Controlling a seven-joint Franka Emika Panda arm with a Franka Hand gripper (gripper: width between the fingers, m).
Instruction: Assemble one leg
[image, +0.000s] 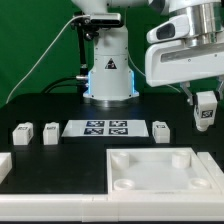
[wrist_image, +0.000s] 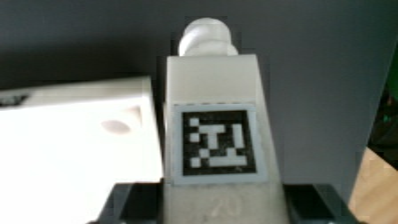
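My gripper is shut on a white leg with a black-and-white tag, held in the air at the exterior view's right, above and beyond the white tabletop. In the wrist view the leg fills the middle, tag facing the camera, its lower end between the two black fingers, with a corner of the tabletop behind it. Three more legs lie on the black table: two at the exterior view's left and one to the right of the marker board.
The robot base stands at the back centre. A white piece shows at the exterior view's left edge. A green backdrop and black cables run behind the table.
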